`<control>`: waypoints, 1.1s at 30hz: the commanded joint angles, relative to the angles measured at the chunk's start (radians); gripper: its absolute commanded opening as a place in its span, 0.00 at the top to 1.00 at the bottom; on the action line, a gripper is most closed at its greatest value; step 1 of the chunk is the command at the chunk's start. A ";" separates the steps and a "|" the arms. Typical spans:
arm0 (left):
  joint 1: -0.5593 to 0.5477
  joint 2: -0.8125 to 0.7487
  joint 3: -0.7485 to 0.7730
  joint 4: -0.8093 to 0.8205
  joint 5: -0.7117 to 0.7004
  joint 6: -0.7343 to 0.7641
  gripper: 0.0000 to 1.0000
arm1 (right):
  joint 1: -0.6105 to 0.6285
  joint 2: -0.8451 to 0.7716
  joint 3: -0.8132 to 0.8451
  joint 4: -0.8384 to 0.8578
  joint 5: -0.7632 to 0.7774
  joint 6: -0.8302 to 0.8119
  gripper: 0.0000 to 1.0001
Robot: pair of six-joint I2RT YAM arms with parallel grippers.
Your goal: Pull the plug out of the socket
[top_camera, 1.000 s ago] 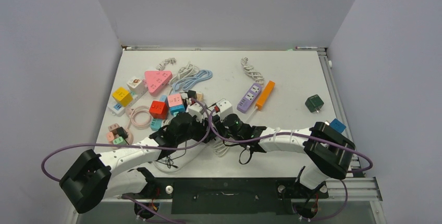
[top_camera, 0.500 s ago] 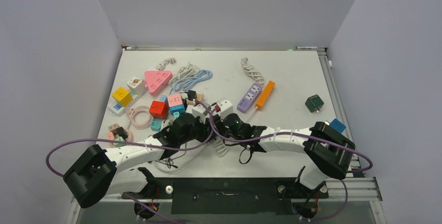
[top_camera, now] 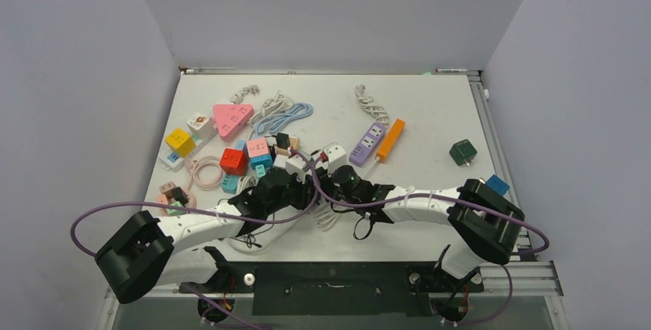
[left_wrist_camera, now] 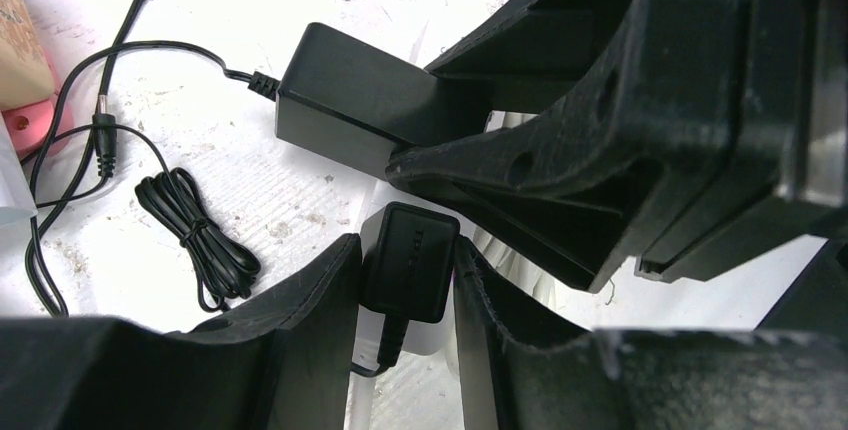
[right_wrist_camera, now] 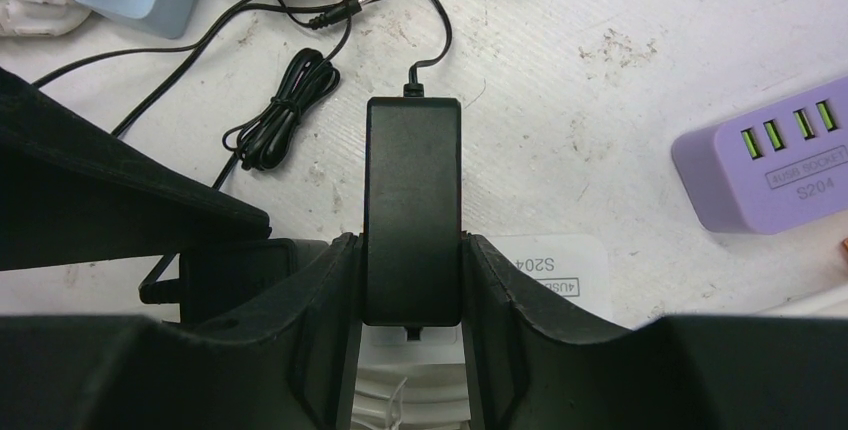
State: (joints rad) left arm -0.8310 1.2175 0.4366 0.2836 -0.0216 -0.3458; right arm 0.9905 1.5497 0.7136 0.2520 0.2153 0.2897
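Note:
The two grippers meet near the table's middle in the top view. My left gripper is shut on a small black plug that stands on a white power strip. My right gripper is shut on a long black power adapter over the same white strip. The adapter also shows in the left wrist view, held by the right gripper's fingers. I cannot tell whether either plug's pins sit in the socket. In the top view the left gripper and the right gripper hide the strip.
A purple USB socket lies right of the adapter. Thin black cables with barrel plugs lie loose beyond it. Coloured socket cubes, a pink triangular socket, a purple strip, an orange strip and a green cube are spread further back.
Both grippers have shifted slightly to the right together, and the left arm's base link has swung right. The left gripper has closed further, and the right grip is unchanged.

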 commanded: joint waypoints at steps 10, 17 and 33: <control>-0.003 0.021 -0.021 -0.051 -0.065 0.008 1.00 | -0.078 -0.052 -0.055 0.021 0.007 0.103 0.95; -0.003 0.018 -0.028 -0.055 -0.097 -0.027 1.00 | 0.018 -0.087 -0.082 0.044 0.169 0.085 0.95; 0.000 0.030 -0.022 -0.046 -0.096 -0.062 1.00 | 0.179 -0.052 -0.075 0.068 0.364 0.026 0.95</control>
State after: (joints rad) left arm -0.8494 1.2251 0.4316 0.3038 -0.0067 -0.3920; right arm 1.1374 1.5078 0.6365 0.2920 0.4915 0.3222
